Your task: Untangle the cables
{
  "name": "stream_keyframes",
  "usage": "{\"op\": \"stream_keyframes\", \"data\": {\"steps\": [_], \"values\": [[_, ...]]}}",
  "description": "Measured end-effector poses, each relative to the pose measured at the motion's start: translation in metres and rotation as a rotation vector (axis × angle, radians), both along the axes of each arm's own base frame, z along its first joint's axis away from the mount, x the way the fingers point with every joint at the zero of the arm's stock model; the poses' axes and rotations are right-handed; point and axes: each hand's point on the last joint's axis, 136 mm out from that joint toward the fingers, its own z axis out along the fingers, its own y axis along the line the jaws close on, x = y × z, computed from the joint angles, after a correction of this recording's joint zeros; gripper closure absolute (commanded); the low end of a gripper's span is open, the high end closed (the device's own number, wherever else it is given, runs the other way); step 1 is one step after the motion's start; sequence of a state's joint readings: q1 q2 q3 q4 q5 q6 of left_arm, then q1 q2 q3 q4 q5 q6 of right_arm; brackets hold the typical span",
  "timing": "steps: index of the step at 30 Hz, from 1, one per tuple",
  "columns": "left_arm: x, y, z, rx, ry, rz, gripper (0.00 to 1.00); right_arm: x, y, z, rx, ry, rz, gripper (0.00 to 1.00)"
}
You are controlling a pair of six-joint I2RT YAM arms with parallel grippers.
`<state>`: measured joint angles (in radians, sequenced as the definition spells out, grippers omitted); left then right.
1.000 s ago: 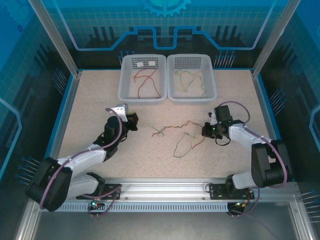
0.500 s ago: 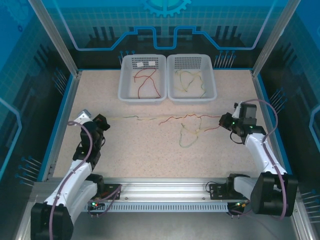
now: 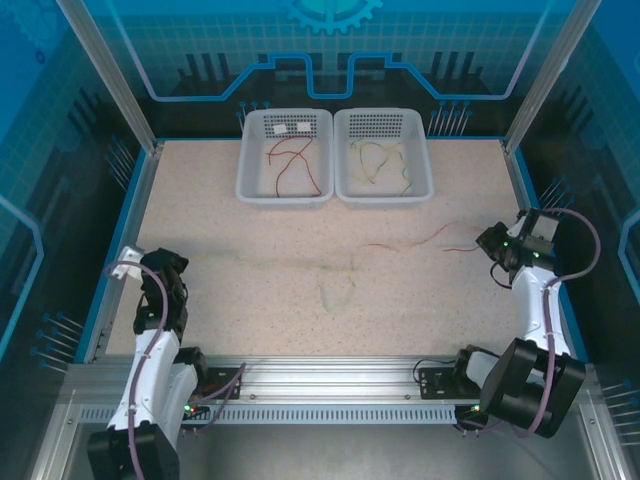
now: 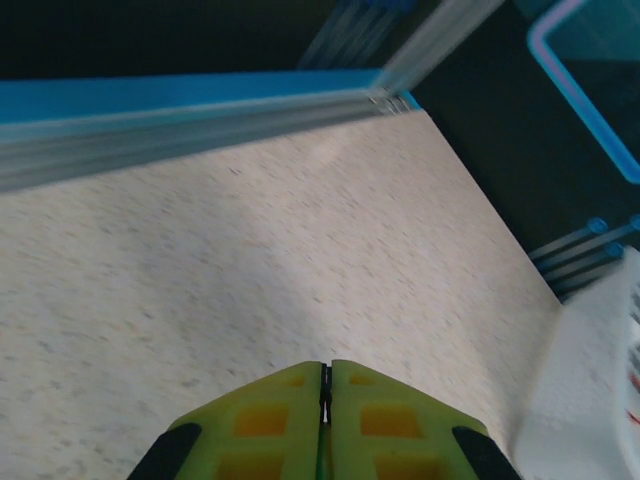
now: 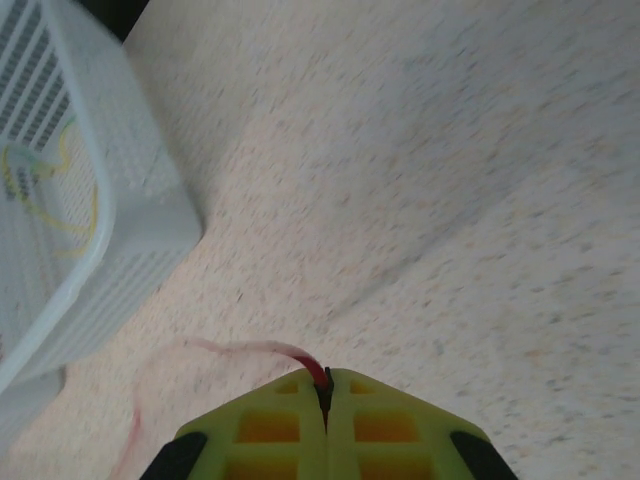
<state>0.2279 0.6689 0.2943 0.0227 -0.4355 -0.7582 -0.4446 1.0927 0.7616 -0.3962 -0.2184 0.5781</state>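
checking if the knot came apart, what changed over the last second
The left arm swung out left and the right arm out right, jaws staying shut. The tangle came apart: the red cable now runs alone to the right jaws, the green cable stretches to the left jaws. The left basket and right basket, with their cables, stayed put.

The table (image 3: pixel 250 330) is coloured sandy beige with tiny dark speckles, and the back wall (image 3: pixel 200 50) is coloured blue with lighter lines. Two white baskets are dotted with rows of small holes, with a red wire (image 3: pixel 283 157) seen in the left basket (image 3: pixel 252 192) and pale yellow and green wires (image 3: pixel 375 160) in the right basket (image 3: pixel 420 192). A red cable (image 3: pixel 400 244) and a faint green cable (image 3: pixel 290 265) are seen on the table, and the left gripper (image 4: pixel 327 375) and right gripper (image 5: pixel 326 385) are coloured yellow-green.
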Motion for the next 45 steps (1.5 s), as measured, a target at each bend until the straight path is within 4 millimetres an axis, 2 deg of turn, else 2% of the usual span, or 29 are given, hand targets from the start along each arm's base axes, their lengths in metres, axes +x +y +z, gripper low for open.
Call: {"op": "stream_keyframes", "data": {"steps": [3, 7, 10, 12, 13, 16, 19, 22, 25, 27, 30, 33, 36, 39, 42, 45], "values": [[-0.007, 0.01, -0.002, 0.009, 0.014, 0.051, 1.0, -0.004, -0.013, 0.015, -0.042, -0.032, -0.061, 1.0], [-0.01, 0.013, -0.008, 0.015, 0.046, 0.068, 1.0, -0.003, -0.019, 0.032, -0.069, -0.058, -0.083, 1.0], [-0.003, 0.005, -0.008, 0.024, 0.055, 0.001, 1.0, 0.003, -0.014, 0.042, -0.058, -0.097, -0.053, 1.0], [0.007, -0.007, -0.002, 0.03, 0.043, -0.086, 1.0, 0.008, -0.003, 0.048, -0.051, -0.121, -0.002, 1.0], [0.013, -0.015, 0.003, 0.04, 0.037, -0.133, 1.0, 0.01, 0.005, 0.051, -0.054, -0.128, 0.026, 1.0], [0.034, -0.055, 0.034, 0.099, 0.003, -0.321, 1.0, 0.018, 0.045, 0.067, -0.09, -0.171, 0.172, 1.0], [0.049, -0.099, 0.071, 0.16, -0.059, -0.506, 1.0, 0.017, 0.081, 0.103, -0.133, -0.273, 0.292, 1.0], [0.056, -0.128, 0.087, 0.189, -0.086, -0.637, 1.0, 0.01, 0.098, 0.148, -0.173, -0.395, 0.344, 1.0], [0.064, -0.152, 0.08, 0.185, -0.054, -0.753, 1.0, 0.005, 0.118, 0.191, -0.187, -0.505, 0.409, 1.0], [0.07, -0.172, 0.065, 0.177, -0.006, -0.844, 1.0, 0.003, 0.136, 0.217, -0.187, -0.565, 0.471, 1.0], [0.073, -0.202, 0.043, 0.161, 0.06, -0.972, 1.0, 0.003, 0.163, 0.248, -0.179, -0.636, 0.564, 1.0], [0.073, -0.229, 0.027, 0.145, 0.095, -1.062, 1.0, 0.007, 0.195, 0.269, -0.157, -0.697, 0.667, 1.0], [0.074, -0.25, 0.018, 0.143, 0.103, -1.121, 1.0, 0.02, 0.227, 0.274, -0.141, -0.716, 0.751, 1.0], [0.075, -0.262, 0.016, 0.152, 0.095, -1.136, 1.0, 0.046, 0.257, 0.266, -0.128, -0.701, 0.804, 1.0], [0.08, -0.262, 0.025, 0.157, 0.046, -1.097, 1.0, 0.078, 0.281, 0.251, -0.121, -0.674, 0.831, 1.0], [0.078, -0.248, 0.026, 0.159, 0.011, -1.014, 1.0, 0.113, 0.306, 0.238, -0.116, -0.66, 0.852, 1.0]]}}
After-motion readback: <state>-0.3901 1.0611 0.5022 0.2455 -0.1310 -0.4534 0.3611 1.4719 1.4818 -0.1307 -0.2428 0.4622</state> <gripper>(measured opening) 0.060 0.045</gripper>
